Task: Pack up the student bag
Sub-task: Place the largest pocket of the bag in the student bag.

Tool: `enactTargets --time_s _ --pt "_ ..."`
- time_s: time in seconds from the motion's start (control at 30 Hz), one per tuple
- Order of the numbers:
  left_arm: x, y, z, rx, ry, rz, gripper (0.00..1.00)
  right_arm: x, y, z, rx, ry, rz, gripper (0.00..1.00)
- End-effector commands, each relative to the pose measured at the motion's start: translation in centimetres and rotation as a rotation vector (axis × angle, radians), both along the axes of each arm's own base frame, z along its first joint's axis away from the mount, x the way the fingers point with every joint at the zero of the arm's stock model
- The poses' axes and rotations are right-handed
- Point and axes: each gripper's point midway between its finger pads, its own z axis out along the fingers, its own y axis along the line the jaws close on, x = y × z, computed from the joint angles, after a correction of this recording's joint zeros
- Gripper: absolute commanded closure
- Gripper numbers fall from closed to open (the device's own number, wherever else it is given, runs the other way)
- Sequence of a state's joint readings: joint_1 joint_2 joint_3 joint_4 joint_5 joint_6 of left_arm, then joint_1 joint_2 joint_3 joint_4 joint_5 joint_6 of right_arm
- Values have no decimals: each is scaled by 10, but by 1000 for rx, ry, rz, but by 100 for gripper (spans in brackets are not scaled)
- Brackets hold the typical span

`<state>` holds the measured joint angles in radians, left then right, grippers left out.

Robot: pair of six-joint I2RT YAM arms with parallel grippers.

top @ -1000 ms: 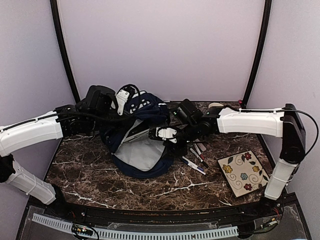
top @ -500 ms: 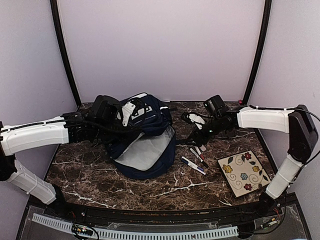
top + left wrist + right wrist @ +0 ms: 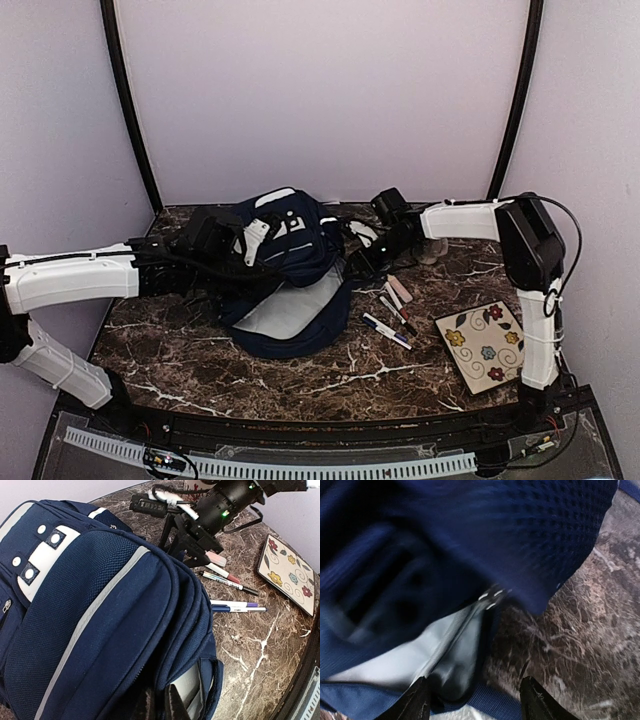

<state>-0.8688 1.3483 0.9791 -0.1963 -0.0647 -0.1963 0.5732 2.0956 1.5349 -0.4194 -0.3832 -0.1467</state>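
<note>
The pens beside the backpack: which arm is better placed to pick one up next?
Probably right: the right gripper is open and empty near the pens, while the left gripper is shut on the backpack.

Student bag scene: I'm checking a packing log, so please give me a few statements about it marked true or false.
1. The student bag lies open, its grey lining showing. True.
2. The pens are inside it. False: they lie on the table beside it.
3. The right end effector is open. True.
4. The flowered board rests on the bag. False: it lies on the table, apart from it.
</note>
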Motion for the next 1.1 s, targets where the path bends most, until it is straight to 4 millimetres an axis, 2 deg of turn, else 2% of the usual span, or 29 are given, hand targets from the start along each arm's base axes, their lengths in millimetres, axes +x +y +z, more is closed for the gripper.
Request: enactTargets --time_s 0.0,0.13,0.3,0.53,0.67,0.77,0.9,1.07 --pt "-10 13 23 -63 -8 42 100 18 13 -9 27 53 -46 40" --pt "-17 23 30 -81 -16 66 100 37 31 -9 63 74 -49 47" --pt "-25 31 34 -90 -3 79 100 55 59 5 147 75 -36 61" --pt "-30 35 37 -87 -1 87 100 51 82 7 158 72 -1 68" --pt "-25 38 28 -49 -13 106 100 41 80 5 160 95 7 68" --pt "-21 40 22 -19 -24 116 100 36 75 13 158 88 5 62" --pt "-18 39 20 -2 -33 115 100 31 59 36 156 66 6 47" --pt "-16 38 16 11 -40 113 100 22 23 70 112 -2 10 40"
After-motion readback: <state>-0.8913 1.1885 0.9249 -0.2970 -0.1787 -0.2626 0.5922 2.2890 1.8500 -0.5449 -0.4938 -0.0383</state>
